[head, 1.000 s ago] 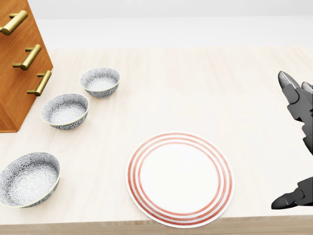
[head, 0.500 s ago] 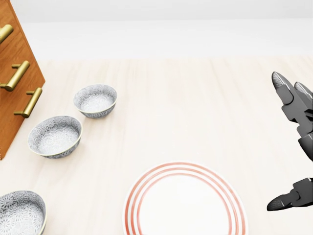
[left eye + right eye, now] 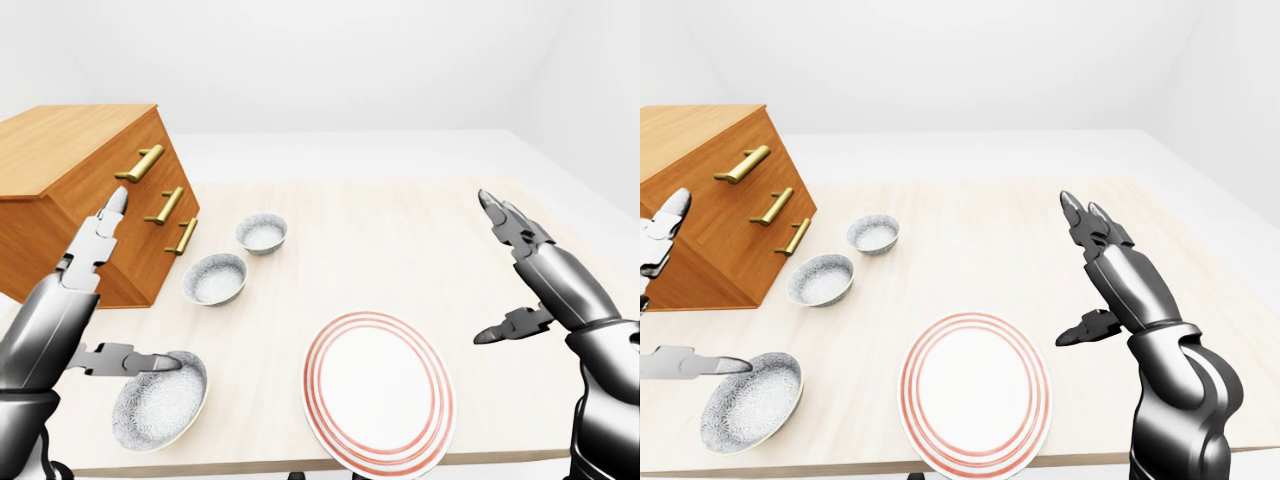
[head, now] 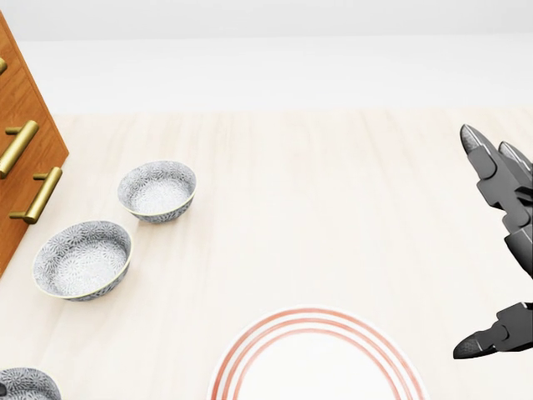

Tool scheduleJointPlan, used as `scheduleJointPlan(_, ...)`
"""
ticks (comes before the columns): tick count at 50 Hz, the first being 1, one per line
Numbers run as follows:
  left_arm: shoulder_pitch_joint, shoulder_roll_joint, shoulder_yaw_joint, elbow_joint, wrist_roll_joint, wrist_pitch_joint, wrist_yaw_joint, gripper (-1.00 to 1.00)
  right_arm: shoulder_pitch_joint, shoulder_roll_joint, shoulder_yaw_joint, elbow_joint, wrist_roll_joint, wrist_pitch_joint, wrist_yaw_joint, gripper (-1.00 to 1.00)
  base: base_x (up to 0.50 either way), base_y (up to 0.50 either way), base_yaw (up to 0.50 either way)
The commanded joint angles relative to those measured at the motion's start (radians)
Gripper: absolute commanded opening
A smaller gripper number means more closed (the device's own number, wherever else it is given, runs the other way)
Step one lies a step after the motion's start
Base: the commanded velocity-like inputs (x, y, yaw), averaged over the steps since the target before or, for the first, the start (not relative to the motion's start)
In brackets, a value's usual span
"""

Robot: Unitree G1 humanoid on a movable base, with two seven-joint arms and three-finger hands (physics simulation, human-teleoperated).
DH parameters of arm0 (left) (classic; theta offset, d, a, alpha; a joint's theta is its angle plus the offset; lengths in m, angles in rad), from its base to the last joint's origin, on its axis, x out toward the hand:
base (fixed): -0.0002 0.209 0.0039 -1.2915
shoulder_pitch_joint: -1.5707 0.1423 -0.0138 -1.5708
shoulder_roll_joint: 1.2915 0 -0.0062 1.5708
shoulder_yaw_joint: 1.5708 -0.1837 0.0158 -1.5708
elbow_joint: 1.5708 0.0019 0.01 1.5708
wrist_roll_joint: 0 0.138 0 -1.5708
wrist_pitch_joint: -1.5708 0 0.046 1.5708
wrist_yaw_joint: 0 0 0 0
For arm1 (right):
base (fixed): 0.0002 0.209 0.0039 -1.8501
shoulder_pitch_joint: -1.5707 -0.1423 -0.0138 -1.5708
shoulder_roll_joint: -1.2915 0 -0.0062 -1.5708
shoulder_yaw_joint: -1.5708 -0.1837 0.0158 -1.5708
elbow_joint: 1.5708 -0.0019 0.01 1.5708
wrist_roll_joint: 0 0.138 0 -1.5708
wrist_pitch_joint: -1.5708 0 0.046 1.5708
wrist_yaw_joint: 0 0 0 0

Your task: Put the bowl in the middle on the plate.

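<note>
Three grey patterned bowls stand in a slanting row on the left of the pale wooden table (image 3: 400, 230): a small one (image 3: 261, 233) farthest up, the middle bowl (image 3: 214, 277), and a large one (image 3: 159, 401) lowest. A white plate with red rings (image 3: 378, 388) lies to the lower right of them. My left hand (image 3: 145, 283) is open at the left, its thumb reaching over the large bowl's rim, its fingers raised beside the chest. My right hand (image 3: 483, 268) is open, right of the plate and above the table. Neither holds anything.
A wooden chest of drawers (image 3: 90, 190) with brass handles stands on the table's left side, close to the bowls. The table's near edge runs just below the plate and the large bowl. White floor and walls lie beyond the table.
The head view has shifted: bowls, plate and chest slid down and left in the picture, so the camera moved. The right hand keeps its open pose at the right edge.
</note>
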Motion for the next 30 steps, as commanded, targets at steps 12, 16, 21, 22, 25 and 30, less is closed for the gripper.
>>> scheduleJointPlan(12, -0.027, -0.004, -0.117, 0.008, 0.083, 0.0, 0.0, 1.0, -0.001, 0.001, 0.004, -0.014, -0.017, 0.0, 0.0, 1.0, 0.0, 0.0, 0.0)
scheduleJointPlan(16, -0.041, 0.004, -0.148, 0.037, 0.108, 0.0, 0.0, 1.0, 0.001, 0.002, 0.004, -0.007, -0.015, 0.0, 0.0, 1.0, 0.0, 0.0, 0.0)
scheduleJointPlan(21, -0.061, 0.009, -0.195, 0.062, 0.155, 0.0, 0.0, 1.0, 0.002, 0.004, 0.005, -0.007, -0.015, 0.0, 0.0, 1.0, 0.0, 0.0, 0.0)
scheduleJointPlan(22, -0.059, 0.01, -0.202, 0.068, 0.165, 0.0, 0.0, 1.0, 0.002, 0.004, 0.006, -0.008, -0.016, 0.0, 0.0, 1.0, 0.0, 0.0, 0.0)
scheduleJointPlan(25, -0.067, 0.01, -0.222, 0.091, 0.187, 0.0, 0.0, 1.0, 0.002, 0.004, 0.006, -0.007, -0.016, 0.0, 0.0, 1.0, 0.0, 0.0, 0.0)
scheduleJointPlan(30, -0.091, 0.02, -0.264, 0.149, 0.246, 0.0, 0.0, 1.0, 0.002, 0.004, 0.007, -0.003, -0.015, 0.0, 0.0, 1.0, 0.0, 0.0, 0.0)
